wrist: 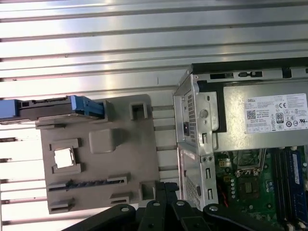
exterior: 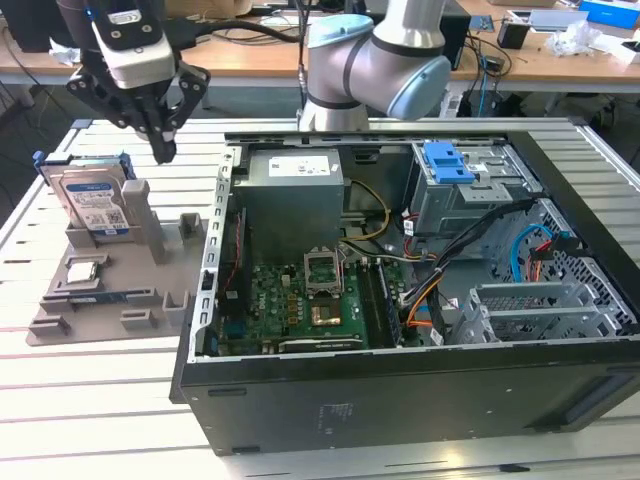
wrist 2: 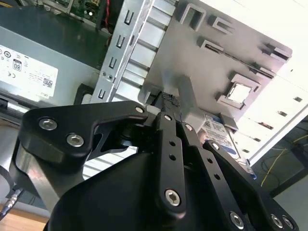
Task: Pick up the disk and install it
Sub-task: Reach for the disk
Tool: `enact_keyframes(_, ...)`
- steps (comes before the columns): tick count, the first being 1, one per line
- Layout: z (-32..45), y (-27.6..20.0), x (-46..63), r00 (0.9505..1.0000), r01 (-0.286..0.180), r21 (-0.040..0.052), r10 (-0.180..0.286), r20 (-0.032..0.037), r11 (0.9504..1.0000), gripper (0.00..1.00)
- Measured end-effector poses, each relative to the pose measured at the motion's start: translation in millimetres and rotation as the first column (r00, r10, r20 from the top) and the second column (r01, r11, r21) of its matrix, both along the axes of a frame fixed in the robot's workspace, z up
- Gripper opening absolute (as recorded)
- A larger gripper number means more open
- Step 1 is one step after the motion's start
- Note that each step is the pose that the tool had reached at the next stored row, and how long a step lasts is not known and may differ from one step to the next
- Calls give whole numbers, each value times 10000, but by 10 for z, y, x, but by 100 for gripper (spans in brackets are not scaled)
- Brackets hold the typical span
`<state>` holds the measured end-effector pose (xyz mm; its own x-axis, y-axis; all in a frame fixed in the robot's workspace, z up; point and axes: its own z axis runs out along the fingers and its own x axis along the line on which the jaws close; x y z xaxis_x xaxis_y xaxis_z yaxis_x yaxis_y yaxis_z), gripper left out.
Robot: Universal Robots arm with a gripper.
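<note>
While the disk (exterior: 95, 203) stands on edge in a slot of the grey holder (exterior: 110, 300), the gripper (exterior: 161, 148) hangs above that holder, near the disk on the exterior view's right and apart from it. Its fingers are pressed together at the tips and pinch nothing. A square chip (exterior: 82, 270) lies in a pocket of the holder, nearer the camera than the disk. The open case (exterior: 400, 400) sits just beside the holder on the exterior view's right, with a blue bracket (exterior: 447, 160) on top of its drive cage.
</note>
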<state>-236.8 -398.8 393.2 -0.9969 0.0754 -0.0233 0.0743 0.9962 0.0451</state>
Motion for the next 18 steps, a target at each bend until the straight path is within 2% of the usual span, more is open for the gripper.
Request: enact_keyframes(18,-1,0,-694,10000,0,-1,0,0,10000,11)
